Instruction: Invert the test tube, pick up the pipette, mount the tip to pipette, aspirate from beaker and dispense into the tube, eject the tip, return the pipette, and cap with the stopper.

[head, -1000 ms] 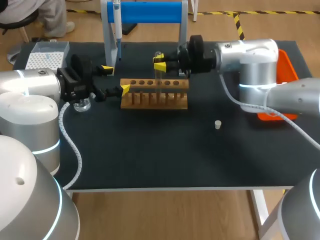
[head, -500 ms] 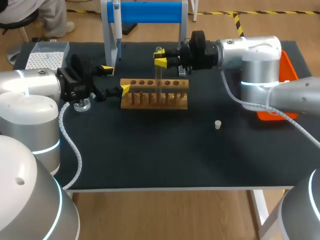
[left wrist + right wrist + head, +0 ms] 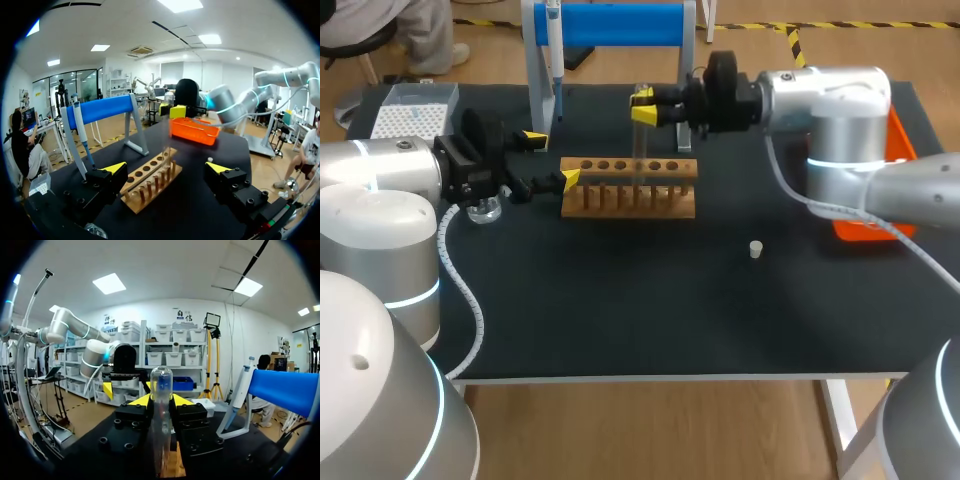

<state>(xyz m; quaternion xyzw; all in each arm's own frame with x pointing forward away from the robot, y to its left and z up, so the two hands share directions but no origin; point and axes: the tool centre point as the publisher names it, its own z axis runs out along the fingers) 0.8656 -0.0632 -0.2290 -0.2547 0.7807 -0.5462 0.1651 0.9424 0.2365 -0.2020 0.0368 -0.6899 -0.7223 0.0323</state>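
head view: the right gripper [image 3: 642, 106] hangs over the back of the wooden rack [image 3: 630, 188], its yellow tips pinching a clear test tube [image 3: 640, 150] near its upper end. the tube stands upright, its lower end down at the rack's row of holes; whether it is clear of the hole i cannot tell. from the right wrist, the tube's rounded closed end points up between the two fingers. the left gripper [image 3: 550, 157] sits just beside the rack's left end, fingers spread wide, the rack ahead of them. a glass beaker [image 3: 485, 209] stands under that arm. the pipette [image 3: 553, 60] hangs on the blue stand [image 3: 610, 22] behind the rack. a small white stopper [image 3: 756, 249] lies on the black table [image 3: 620, 300], well apart from the rack.
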